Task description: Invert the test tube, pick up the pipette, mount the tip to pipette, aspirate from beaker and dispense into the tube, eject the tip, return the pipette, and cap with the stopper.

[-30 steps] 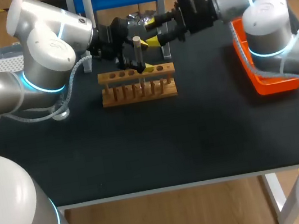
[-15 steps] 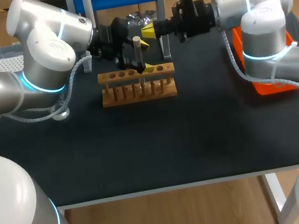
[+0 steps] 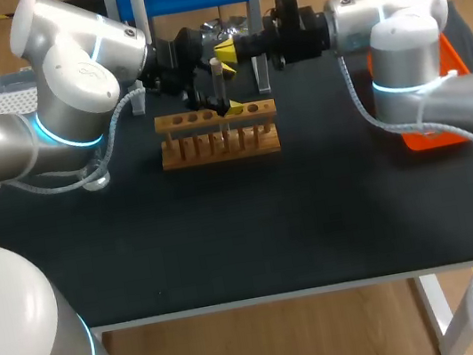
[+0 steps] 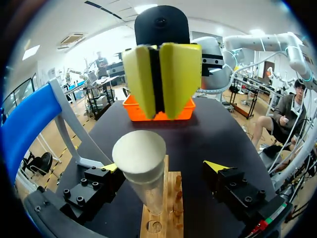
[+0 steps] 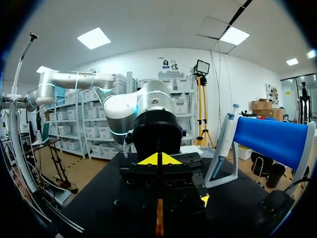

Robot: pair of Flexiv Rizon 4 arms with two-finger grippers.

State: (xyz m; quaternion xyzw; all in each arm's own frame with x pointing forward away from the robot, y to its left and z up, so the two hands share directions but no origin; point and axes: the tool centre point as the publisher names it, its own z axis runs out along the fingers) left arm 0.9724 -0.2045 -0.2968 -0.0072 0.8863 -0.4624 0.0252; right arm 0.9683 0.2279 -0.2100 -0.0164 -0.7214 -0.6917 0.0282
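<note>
My left gripper [image 4: 163,168] has its fingers apart on either side of the test tube [image 4: 147,191]. The tube stands upright in the wooden rack [image 4: 172,210], with the stopper [image 4: 139,154] in its mouth. My right gripper [image 4: 161,79] has its tips pressed together with nothing between them, and it sits just right of the stopper. I cannot tell whether it touches.

Orange tray [image 3: 437,138] mostly hidden behind right arm [image 3: 404,70]; test tube [image 4: 151,193] foot seemingly sunk in rack [image 4: 171,213].
</note>
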